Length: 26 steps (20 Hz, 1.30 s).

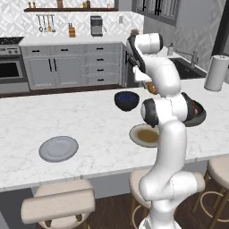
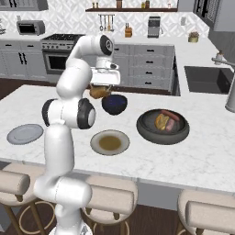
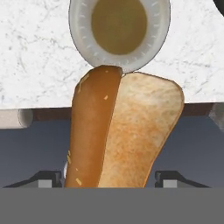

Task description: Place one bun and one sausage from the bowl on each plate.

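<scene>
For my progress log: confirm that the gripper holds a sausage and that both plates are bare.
Not quite. The gripper holds a bun, golden-tan with a pale cut face, not a sausage; the hand view shows it between the fingertips. The rest stands: the grey plate and the cream-rimmed plate are both bare.

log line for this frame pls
phase: carry | gripper: shut on bun, above counter beside bowl | cream-rimmed plate: bare | grey plate: bare | pan: bun, sausage inside
</scene>
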Available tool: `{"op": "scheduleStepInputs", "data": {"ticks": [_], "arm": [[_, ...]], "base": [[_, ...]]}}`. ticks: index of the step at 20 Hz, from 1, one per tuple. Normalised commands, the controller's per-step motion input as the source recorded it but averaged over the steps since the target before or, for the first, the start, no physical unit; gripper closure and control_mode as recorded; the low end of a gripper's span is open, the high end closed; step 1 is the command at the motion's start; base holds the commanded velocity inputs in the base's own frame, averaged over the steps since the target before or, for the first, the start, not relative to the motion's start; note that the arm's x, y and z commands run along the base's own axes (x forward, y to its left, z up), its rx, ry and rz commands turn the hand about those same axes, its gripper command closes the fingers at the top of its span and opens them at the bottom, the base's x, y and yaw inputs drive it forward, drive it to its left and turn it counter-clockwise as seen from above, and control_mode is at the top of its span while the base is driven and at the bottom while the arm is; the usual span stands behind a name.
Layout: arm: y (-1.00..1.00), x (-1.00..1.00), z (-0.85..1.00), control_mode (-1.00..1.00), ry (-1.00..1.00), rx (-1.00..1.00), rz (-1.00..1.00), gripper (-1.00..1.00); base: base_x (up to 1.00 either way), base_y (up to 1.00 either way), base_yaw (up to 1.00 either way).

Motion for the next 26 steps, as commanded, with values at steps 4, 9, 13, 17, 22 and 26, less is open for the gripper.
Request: {"op": "scheduleStepInputs", "data": {"ticks": [4, 9, 13, 17, 22, 26], "arm": [[0.27, -0.25, -0.49, -1.00, -0.03, 0.07, 0.00, 1.00], [0.42, -0.33, -0.39, -1.00, -0.01, 0.02, 0.00, 1.00], [-0.14, -0.46, -0.38, -1.00, -0.02, 0.00, 0.00, 1.00], [-0.20, -0.17, -0.48, -1.00, 0.00, 0.00, 0.00, 1.00], [-0.32, 0.00, -0.44, -1.00, 0.00, 0.00, 0.00, 1.00], [-0.13, 0.00, -0.56, -1.00, 0.00, 0.00, 0.00, 1.00]], "base": [[0.00, 0.00, 0.00], [0.00, 0.00, 0.00], [0.00, 0.00, 0.00], [0.00, 0.00, 0.00], [0.00, 0.00, 0.00], [0.00, 0.00, 0.00]]}}
